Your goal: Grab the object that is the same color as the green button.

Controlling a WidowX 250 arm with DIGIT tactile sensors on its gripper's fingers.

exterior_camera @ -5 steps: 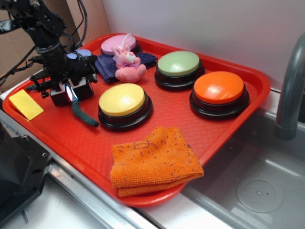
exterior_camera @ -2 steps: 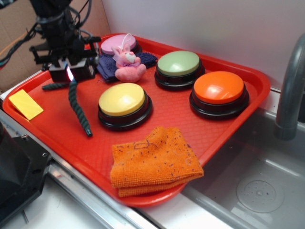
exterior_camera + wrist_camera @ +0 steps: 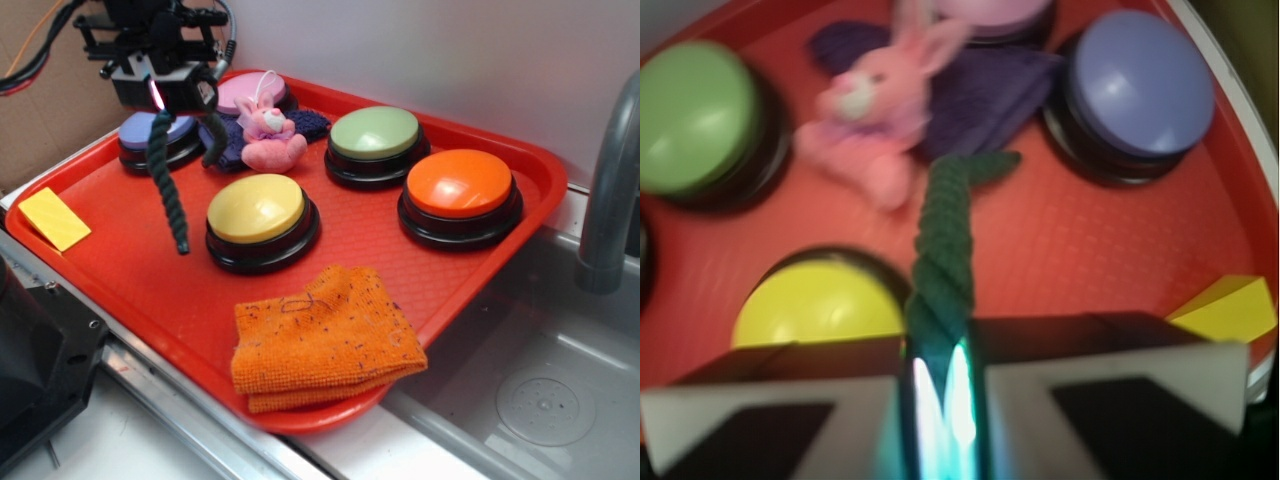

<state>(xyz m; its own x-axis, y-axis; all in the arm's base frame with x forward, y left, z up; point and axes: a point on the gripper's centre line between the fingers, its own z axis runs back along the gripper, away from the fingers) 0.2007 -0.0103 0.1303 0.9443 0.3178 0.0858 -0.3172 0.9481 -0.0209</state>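
My gripper (image 3: 160,100) is shut on the dark green twisted rope (image 3: 165,180) and holds it up at the tray's back left. The rope hangs down from the jaws, its lower end clear of the tray or barely above it. In the wrist view the rope (image 3: 945,240) runs out from between my closed fingers (image 3: 940,390) toward the pink bunny. The pale green dome button (image 3: 374,133) sits at the tray's back middle, and it shows at the upper left of the wrist view (image 3: 692,115).
On the red tray (image 3: 120,270): a yellow button (image 3: 256,208), an orange button (image 3: 459,184), a purple button (image 3: 140,135), a pink button (image 3: 250,92), a pink bunny (image 3: 268,135) on a purple cloth (image 3: 310,125), an orange cloth (image 3: 320,335), a yellow card (image 3: 55,218). A sink (image 3: 540,400) and faucet (image 3: 605,200) stand at right.
My gripper has risen and moved back and right with the rope in it. The rope has come off the tray and now hangs down. The purple button has come into view.
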